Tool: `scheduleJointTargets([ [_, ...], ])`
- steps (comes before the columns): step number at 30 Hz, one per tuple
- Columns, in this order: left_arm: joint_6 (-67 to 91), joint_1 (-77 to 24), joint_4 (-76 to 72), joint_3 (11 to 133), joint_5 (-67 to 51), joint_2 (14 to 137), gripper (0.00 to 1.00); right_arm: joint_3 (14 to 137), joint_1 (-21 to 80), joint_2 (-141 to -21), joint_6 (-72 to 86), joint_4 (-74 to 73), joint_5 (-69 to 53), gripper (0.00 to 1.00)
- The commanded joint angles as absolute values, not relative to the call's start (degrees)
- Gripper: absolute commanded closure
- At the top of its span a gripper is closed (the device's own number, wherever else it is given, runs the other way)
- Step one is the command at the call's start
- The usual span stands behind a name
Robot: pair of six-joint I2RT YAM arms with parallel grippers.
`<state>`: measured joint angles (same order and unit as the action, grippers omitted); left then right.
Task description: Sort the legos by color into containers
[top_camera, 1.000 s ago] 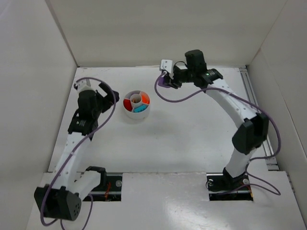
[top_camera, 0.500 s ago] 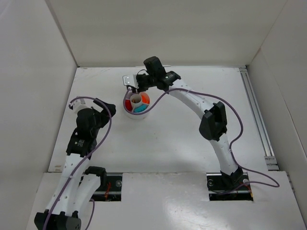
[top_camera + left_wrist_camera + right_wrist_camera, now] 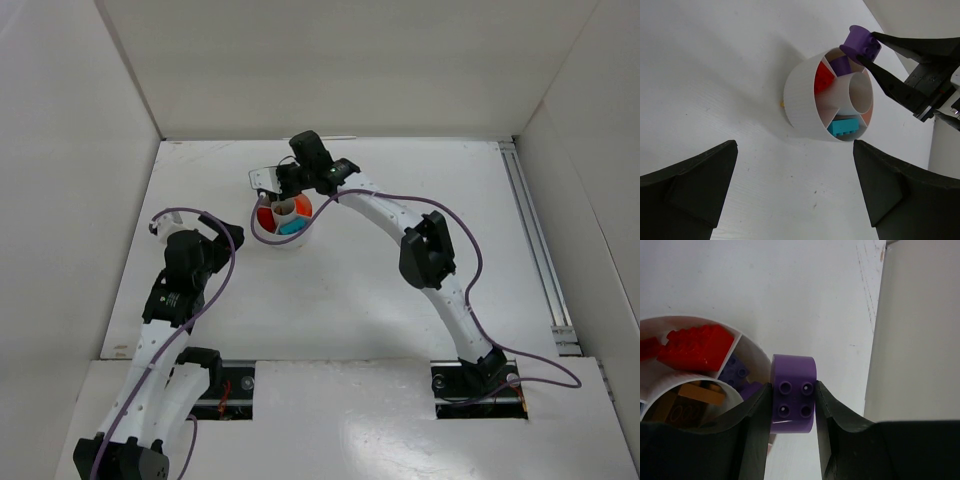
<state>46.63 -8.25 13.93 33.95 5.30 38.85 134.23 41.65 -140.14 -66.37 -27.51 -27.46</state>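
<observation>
The round dish [image 3: 801, 102] was white, its wedges holding bright red legos [image 3: 690, 347], a teal brick [image 3: 845, 128], purple pieces [image 3: 735, 371] and an orange-tan one [image 3: 700, 392]. The studded lego [image 3: 792, 371] pinched in the black right gripper [image 3: 793, 390] was a matching purple. The table [image 3: 380, 290] was plain white, and the left arm [image 3: 150, 340] and right arm [image 3: 380, 210] were white with black joints and purple cables [image 3: 190, 210].

Your dish [image 3: 285, 241] sits on the table [image 3: 330, 300] left of centre, toward the far side, with bricks [image 3: 844, 127] in its wedge compartments. The right gripper [image 3: 793, 390] hangs over the dish's far rim, a brick [image 3: 793, 369] between its fingers just outside that rim. The left gripper [image 3: 195, 229] is left of the dish, nearer the bases.
</observation>
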Motion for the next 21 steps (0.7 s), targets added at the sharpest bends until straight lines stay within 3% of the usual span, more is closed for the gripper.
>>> scheduleJointTargets([
  [1, 46.5, -8.4, 11.3, 33.5, 5.4, 39.4, 0.00, 137.2, 42.2, -139.3, -68.2, -26.8, -30.8, 0.89],
  [8, 46.0, -8.4, 11.3, 34.0, 4.9, 42.7, 0.00, 134.8, 42.2, -137.9, -69.4, -27.9, -31.5, 0.83],
  [16, 46.0, -8.4, 11.3, 34.0, 4.4, 42.7, 0.00, 134.8, 42.2, -136.7, -70.0, -27.9, -32.1, 0.64],
  [21, 45.4, -8.4, 11.9, 35.4, 4.4, 42.2, 0.00, 134.8, 42.2, -133.6, -70.0, -27.4, -32.6, 0.60],
])
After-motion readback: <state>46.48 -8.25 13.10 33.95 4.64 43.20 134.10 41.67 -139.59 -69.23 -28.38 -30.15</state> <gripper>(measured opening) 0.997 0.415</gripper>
